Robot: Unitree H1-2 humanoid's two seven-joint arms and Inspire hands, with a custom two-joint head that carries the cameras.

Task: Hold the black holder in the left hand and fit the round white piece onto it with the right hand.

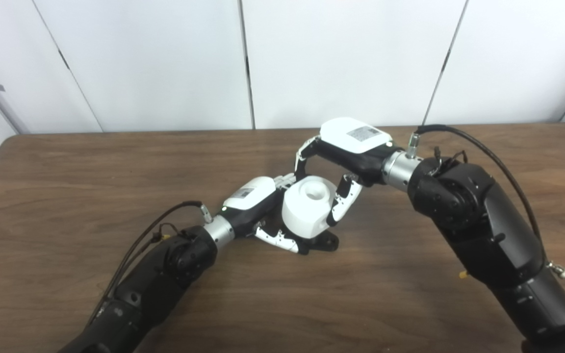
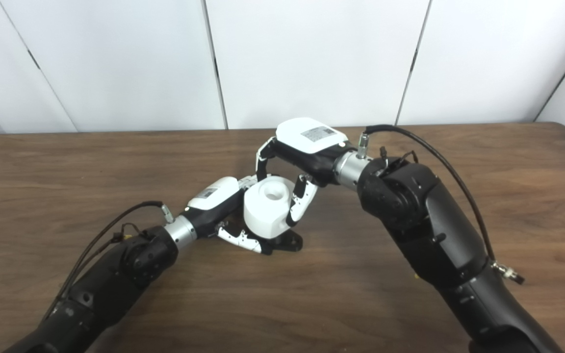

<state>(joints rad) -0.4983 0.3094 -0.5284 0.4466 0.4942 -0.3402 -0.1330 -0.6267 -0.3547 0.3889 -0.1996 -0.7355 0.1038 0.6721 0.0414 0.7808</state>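
Note:
The round white piece (image 1: 308, 206) sits on top of the black holder (image 1: 325, 241), whose base rests on the wooden table near its middle. My left hand (image 1: 258, 208) wraps the holder from the left, thumb curled along its lower front. From above and the right, my right hand (image 1: 348, 157) is closed around the white piece, fingers behind it and thumb against its right side. Most of the holder is hidden under the white piece and the fingers. In the right eye view the white piece (image 2: 269, 200) shows a round hollow in its top.
The brown wooden table (image 1: 66, 186) runs to white wall panels at the back. Black cables loop from both wrists, one over the right forearm (image 1: 478, 220) and one beside the left forearm (image 1: 165, 264).

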